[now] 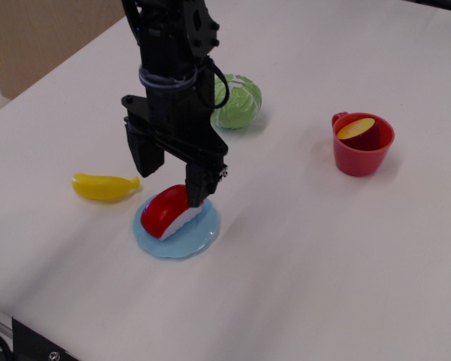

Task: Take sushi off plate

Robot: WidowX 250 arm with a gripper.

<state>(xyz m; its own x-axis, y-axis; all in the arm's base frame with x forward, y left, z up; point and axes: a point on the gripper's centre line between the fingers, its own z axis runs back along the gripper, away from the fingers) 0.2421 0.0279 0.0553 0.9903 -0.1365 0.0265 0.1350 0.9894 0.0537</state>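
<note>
The sushi (167,213), with a glossy red top over a white base, lies on the light-blue plate (182,241) near the table's front left. My black gripper (171,180) is open and hangs just above the sushi's far end. One finger (146,158) is at its back left, the other finger (198,188) comes down close to its right end. The arm covers the back of the sushi and part of the plate's far rim. Nothing is held.
A yellow banana (103,186) lies just left of the plate. A green cabbage (239,101) sits behind the arm, partly hidden. A red cup with a yellow slice (362,142) stands at the right. The table's front-left edge (15,320) is near.
</note>
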